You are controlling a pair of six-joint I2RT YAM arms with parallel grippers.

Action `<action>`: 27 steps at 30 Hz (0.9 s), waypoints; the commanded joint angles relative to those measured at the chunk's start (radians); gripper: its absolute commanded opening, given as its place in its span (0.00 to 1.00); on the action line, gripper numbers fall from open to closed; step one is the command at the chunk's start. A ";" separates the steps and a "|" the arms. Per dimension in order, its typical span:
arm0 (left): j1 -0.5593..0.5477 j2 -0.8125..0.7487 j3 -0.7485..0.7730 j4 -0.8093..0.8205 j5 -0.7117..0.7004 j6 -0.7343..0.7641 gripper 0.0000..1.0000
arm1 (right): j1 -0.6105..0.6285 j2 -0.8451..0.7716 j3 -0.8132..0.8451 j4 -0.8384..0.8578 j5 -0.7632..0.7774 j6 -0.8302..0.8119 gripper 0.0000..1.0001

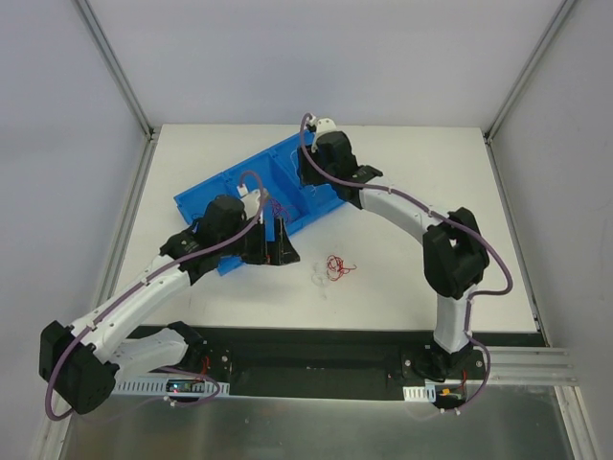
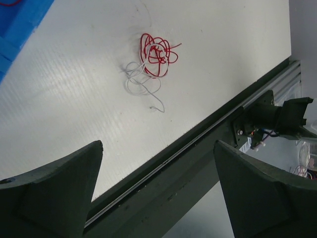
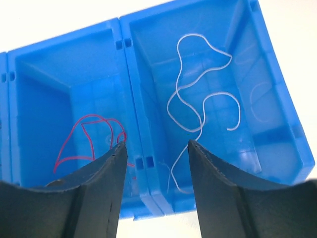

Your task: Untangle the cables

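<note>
The white bench [image 1: 431,192] is the biggest thing here. On it sits a blue box [image 1: 206,196] with rooms inside. The left hand [image 2: 158,144] hangs above the bench beside the box. Its two fingers are wide apart and hold nothing. The right hand [image 3: 156,144] hangs over the box with its fingers apart and nothing between them. A tangle of cables [image 2: 156,52], red and white, lies on the bench near the box. A loose white cable [image 3: 213,93] lies in one room. A loose red cable [image 3: 91,117] lies in the room next to it.
</note>
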 commanded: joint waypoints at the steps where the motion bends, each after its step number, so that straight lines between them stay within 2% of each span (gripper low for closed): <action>1: -0.086 0.078 0.042 0.015 -0.007 -0.001 0.88 | 0.002 -0.212 -0.118 0.018 -0.023 -0.004 0.57; 5: -0.199 0.191 0.083 0.037 -0.104 0.045 0.62 | 0.001 -0.433 -0.374 0.135 -0.006 0.008 0.58; 11: -0.212 0.322 0.065 0.187 -0.113 0.056 0.43 | -0.005 -0.734 -0.770 0.199 0.034 0.194 0.58; 13: -0.213 0.360 0.069 0.230 -0.093 0.123 0.44 | -0.007 -0.812 -0.923 0.301 -0.013 0.298 0.57; 16: -0.210 0.428 0.111 0.235 -0.035 0.225 0.54 | 0.014 -0.915 -1.095 0.449 -0.100 0.410 0.57; 18: -0.206 0.455 0.123 0.239 -0.032 0.249 0.58 | 0.071 -0.953 -1.125 0.419 -0.074 0.415 0.56; 20: -0.189 0.501 0.148 0.238 -0.010 0.259 0.58 | 0.122 -0.987 -1.137 0.368 -0.028 0.412 0.56; 22: -0.177 0.544 0.171 0.247 0.020 0.260 0.52 | 0.152 -0.993 -1.154 0.346 0.001 0.415 0.56; 25: -0.171 0.613 0.207 0.256 0.043 0.266 0.33 | 0.159 -0.974 -1.180 0.339 0.000 0.453 0.54; 27: -0.169 0.620 0.203 0.277 0.016 0.251 0.31 | 0.159 -0.954 -1.200 0.351 -0.009 0.496 0.51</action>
